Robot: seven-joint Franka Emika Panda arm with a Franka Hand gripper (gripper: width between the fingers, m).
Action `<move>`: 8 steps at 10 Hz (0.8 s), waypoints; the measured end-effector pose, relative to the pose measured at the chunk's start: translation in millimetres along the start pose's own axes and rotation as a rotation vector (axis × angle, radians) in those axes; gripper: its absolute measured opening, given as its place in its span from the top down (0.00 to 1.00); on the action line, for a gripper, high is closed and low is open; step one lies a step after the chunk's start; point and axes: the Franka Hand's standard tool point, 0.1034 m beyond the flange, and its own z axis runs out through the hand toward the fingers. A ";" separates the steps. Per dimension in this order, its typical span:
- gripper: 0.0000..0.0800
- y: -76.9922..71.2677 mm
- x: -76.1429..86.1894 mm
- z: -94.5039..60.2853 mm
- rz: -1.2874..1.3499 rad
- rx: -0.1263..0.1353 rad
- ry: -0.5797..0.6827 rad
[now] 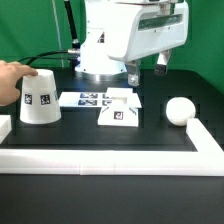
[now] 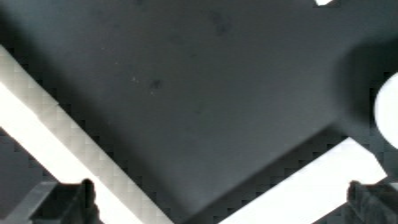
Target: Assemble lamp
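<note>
In the exterior view the truncated-cone shade stands on the black table at the left. The blocky square base sits in the middle and the ball-shaped bulb lies at the right. All are white; the shade and base show small square tags. My gripper is open and empty. Its fingertips show far apart above the table, holding nothing. A rounded white edge in the wrist view may be the bulb. In the exterior view the gripper is mostly hidden under the robot body, above and behind the base.
A person's hand rests on the shade at the exterior view's left. The marker board lies behind the base. A low white wall borders the table's front and sides; its corner shows in the wrist view.
</note>
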 end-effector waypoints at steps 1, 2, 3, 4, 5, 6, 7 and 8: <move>0.13 0.0 0.0 0.0 0.000 0.000 0.000; 0.13 0.0 0.0 0.0 0.000 0.000 0.000; 0.13 0.0 0.0 0.1 0.000 0.000 0.000; 0.13 -0.1 -0.1 0.3 0.000 0.000 0.000; 0.13 -0.1 -0.1 0.5 0.000 0.001 -0.001; 0.13 -0.2 -0.1 0.7 0.000 0.001 -0.001; 0.13 -0.2 -0.2 0.8 0.000 0.001 -0.001; 0.13 -0.3 -0.2 1.0 0.000 0.001 -0.001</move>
